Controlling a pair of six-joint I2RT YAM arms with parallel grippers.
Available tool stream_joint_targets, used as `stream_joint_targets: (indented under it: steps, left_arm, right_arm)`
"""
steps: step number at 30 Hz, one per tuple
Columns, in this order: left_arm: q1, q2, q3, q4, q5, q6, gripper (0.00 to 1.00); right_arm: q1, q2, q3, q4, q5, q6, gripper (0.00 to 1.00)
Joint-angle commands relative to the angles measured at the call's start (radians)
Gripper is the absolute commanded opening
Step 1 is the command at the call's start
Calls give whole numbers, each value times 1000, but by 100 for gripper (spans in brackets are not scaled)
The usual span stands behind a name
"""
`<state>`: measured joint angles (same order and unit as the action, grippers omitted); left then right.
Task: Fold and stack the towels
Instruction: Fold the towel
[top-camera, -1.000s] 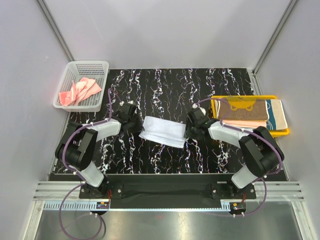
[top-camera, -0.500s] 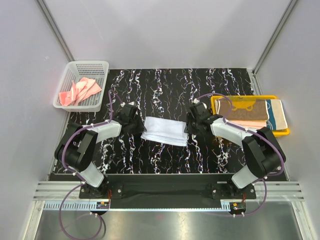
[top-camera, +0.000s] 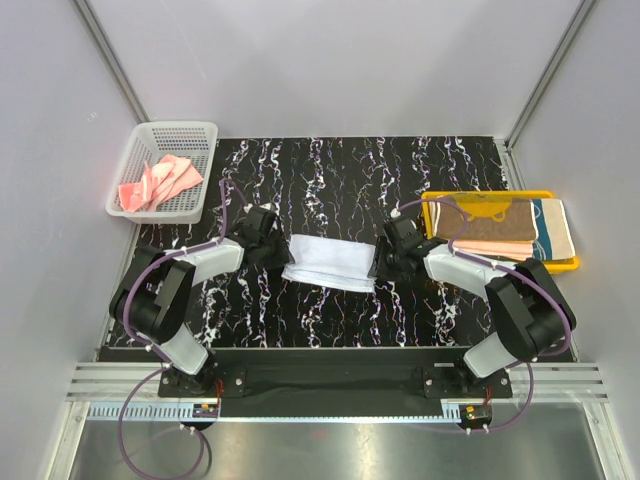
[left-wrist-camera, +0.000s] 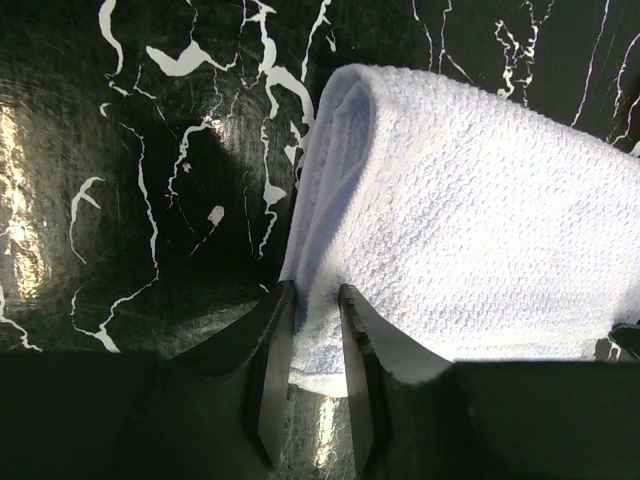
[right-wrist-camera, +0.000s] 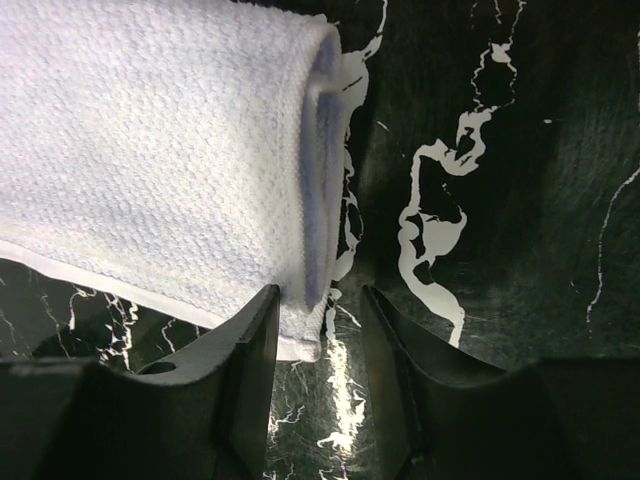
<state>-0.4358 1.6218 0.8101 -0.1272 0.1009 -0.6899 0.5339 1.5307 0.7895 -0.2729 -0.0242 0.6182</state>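
Black marbled surface (top-camera: 330, 170) fills the cell, with pale walls closing it in on three sides. Nearest me, in the middle of it, lies the light blue-white towel (top-camera: 330, 262), folded into a long flat band with rounded, doubled ends. The left fingers (left-wrist-camera: 268, 370) sit at the towel's left end, standing a little apart with the near hem lying between them, slack rather than squeezed as far as I can see. The right fingers (right-wrist-camera: 245, 370) are at the towel's right end, spread wider than the cloth, its near corner against one finger and bare surface showing in the gap.

It looks like a light, soft terry cloth that would sag and unroll the moment it is lifted by a single layer. I would judge it grippy enough not to slip, and in no way fragile. The safest hold seems to be both short ends at once, pinching through all the layers at the folded edge so the band keeps its shape.

Right of the towel and slightly further back, a yellow tray (top-camera: 487, 194) holds a stack: the brown bear towel (top-camera: 480, 215) on top, the pale peach towel (top-camera: 490, 246) showing beneath, the teal-and-cream towel (top-camera: 553, 225) sticking out on the side away from the folded one. Far off to the towel's left, a white mesh basket (top-camera: 140, 150) holds the coral pink towel (top-camera: 160, 180), crumpled and unfolded.
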Motion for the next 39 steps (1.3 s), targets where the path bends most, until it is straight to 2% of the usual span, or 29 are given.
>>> stream_joint_targets:
  steps: [1, 11, 15, 30, 39]
  left_arm:
    - [-7, -25, 41, -5, 11, 21, 30]
    - [-9, -23, 58, -22, 13, 27, 17]
    - [-9, -23, 66, -29, 11, 33, 13]
    - [-9, -22, 129, -80, 14, 63, 9]
    - [-9, -59, 164, -112, 10, 64, 8]
  right_arm:
    - [5, -23, -1, 58, -26, 23, 44]
    - [6, -9, -22, 89, -42, 38, 40]
    - [5, -6, -24, 90, -46, 38, 35]
    - [6, -40, 16, 24, -17, 8, 9]
    - [6, -112, 65, -49, -2, -9, 5]
